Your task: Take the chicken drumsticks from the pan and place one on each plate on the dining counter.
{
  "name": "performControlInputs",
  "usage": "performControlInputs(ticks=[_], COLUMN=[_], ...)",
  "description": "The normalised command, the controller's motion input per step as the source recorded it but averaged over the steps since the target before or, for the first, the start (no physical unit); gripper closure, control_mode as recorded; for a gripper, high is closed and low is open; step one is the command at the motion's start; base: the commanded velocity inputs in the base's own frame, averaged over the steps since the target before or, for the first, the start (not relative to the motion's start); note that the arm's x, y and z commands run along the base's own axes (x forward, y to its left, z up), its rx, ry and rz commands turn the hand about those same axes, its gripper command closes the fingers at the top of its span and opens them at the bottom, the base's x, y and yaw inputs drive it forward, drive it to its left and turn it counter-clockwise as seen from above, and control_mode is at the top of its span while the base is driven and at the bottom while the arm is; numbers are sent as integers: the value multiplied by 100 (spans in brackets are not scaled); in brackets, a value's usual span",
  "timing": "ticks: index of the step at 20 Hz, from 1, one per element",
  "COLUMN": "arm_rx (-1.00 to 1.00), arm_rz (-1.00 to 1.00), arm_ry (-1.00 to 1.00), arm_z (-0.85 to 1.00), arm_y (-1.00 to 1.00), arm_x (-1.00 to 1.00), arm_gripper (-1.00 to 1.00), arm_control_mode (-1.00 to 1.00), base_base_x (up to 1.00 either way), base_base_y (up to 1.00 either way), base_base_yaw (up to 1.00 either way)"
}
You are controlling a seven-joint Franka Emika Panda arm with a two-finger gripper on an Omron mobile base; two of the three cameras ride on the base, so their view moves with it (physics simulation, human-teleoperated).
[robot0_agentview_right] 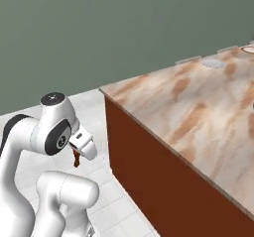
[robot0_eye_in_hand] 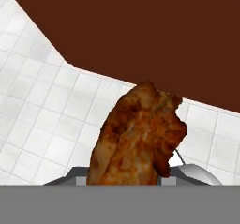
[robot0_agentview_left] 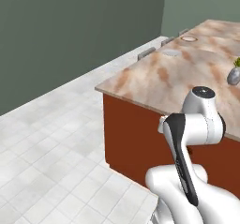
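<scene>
- The jaws are pinching one chicken drumstick, which is hanging low beside the arm over the tiled floor, off the near corner of the dining surface; in the right base view the drumstick is showing as a small brown piece under the hand.
- The step in hand, as I judge it, is carrying this piece to a plate, so the load is needing to be lifted above the marble edge before moving across it.
- The red-rimmed plate and the pale plate are sitting near the far edge of the surface, well apart from the drumstick.
- The base is probably needing to drive closer along the surface first.
- Keeping the pinch firm and the hand level is mattering: glossy meat may be slipping.
- The grey vase by the right edge is worth avoiding.
</scene>
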Motion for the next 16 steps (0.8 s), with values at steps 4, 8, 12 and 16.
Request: performControlInputs(ticks=[4, 8, 12, 16], arm_rx=[0, 0, 0, 0], arm_rz=[0, 0, 0, 0], arm_ry=[0, 0, 0, 0], arm_z=[0, 0, 0, 0], arm_y=[0, 0, 0, 0], arm_x=[0, 0, 0, 0], arm_gripper=[100, 100, 100, 100], arm_control_mode=[100, 100, 100, 100], base_base_x=[15, 18, 42, 76], base_base_y=[100, 100, 100, 100], base_base_yaw=[-25, -25, -31, -43])
